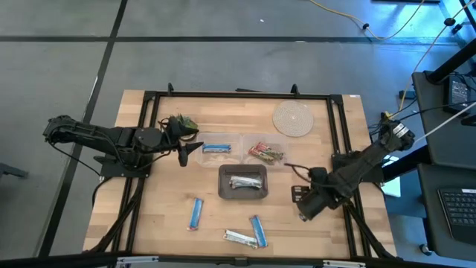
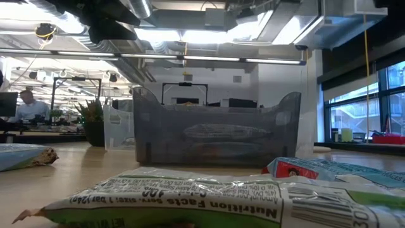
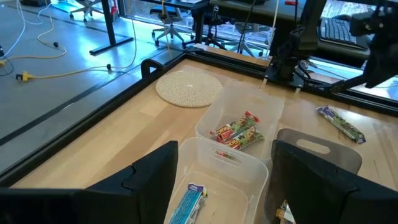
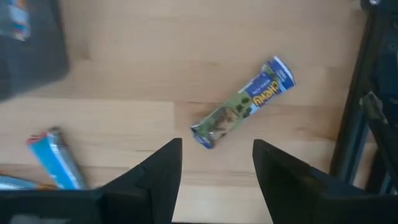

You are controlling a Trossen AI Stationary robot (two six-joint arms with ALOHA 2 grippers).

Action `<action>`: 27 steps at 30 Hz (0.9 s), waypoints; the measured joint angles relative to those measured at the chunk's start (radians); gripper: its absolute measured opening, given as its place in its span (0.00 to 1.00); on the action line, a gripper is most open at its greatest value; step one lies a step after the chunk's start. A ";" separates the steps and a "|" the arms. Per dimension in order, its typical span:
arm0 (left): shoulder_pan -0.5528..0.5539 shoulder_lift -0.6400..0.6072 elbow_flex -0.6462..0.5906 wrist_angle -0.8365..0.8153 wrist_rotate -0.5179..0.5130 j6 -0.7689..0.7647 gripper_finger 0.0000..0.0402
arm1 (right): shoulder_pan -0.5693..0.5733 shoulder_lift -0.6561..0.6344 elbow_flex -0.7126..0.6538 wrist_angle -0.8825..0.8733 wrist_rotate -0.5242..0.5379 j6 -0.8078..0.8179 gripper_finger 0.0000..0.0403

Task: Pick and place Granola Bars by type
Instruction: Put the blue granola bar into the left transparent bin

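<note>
- high view: three bins mid-table — clear bin (image 1: 216,149) with one blue bar (image 1: 216,148), clear bin (image 1: 265,152) with multicoloured bars (image 1: 266,153), dark bin (image 1: 242,183) with silver-white bars (image 1: 243,182).
- loose on the wood nearer the front edge: a blue bar (image 1: 195,213), another blue bar (image 1: 258,231) touching a silver-white bar (image 1: 239,237).
- woven coaster (image 1: 293,118) at the far side, potted plant (image 1: 182,123) just beside the left arm.
- left gripper (image 1: 185,150) reaching in from the left, just beside the blue-bar bin; left wrist view shows the fingers (image 3: 147,173) spread wide, nothing between them, over that bin's blue bar (image 3: 188,203).
- same view also catches the multicoloured bars (image 3: 237,132) and the coaster (image 3: 188,86).
- right gripper (image 1: 305,205) low at the right, arm angled in from the far right edge.
- right wrist view: fingers (image 4: 157,170) apart and empty, above a green-and-blue bar (image 4: 242,103) lying on the wood — hidden under the arm from above.
- low view: dark bin (image 2: 215,130) seen side-on, a wrapper (image 2: 190,201) filling the foreground; only the left claw visible there.
</note>
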 joint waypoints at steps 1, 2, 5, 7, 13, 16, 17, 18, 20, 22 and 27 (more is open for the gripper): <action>0.000 0.000 0.000 0.000 0.000 0.000 0.63 | 0.008 0.011 0.000 -0.001 -0.002 -0.001 0.49; 0.000 0.000 0.000 0.000 0.000 0.000 0.62 | 0.015 0.024 0.000 0.001 -0.008 0.000 0.49; 0.000 0.000 0.000 0.001 0.000 0.000 0.63 | 0.029 0.062 0.000 0.018 -0.021 -0.001 0.49; 0.000 0.000 0.000 0.001 0.000 0.000 0.62 | 0.036 0.086 0.000 0.024 -0.028 -0.004 0.49; 0.000 0.000 0.000 0.001 0.000 0.069 0.62 | 0.036 0.148 0.000 0.022 -0.058 -0.005 0.49; 0.000 0.000 0.000 0.000 0.000 0.071 0.63 | 0.036 0.168 0.000 0.024 -0.065 -0.007 0.50; 0.000 0.000 0.000 0.001 0.000 0.071 0.62 | 0.036 0.171 0.000 0.024 -0.073 -0.010 0.51; 0.000 0.000 0.000 0.001 0.000 0.071 0.62 | 0.036 0.174 0.000 0.024 -0.075 -0.021 0.53; 0.000 0.000 0.000 0.001 0.000 0.071 0.63 | 0.036 0.180 0.000 0.024 -0.075 -0.027 0.57; 0.000 0.000 0.000 0.000 0.000 0.071 0.62 | 0.036 0.187 0.000 0.023 -0.075 -0.025 0.62; 0.000 0.000 0.000 0.000 0.000 0.071 0.62 | 0.036 0.215 -0.001 0.064 -0.072 -0.022 0.71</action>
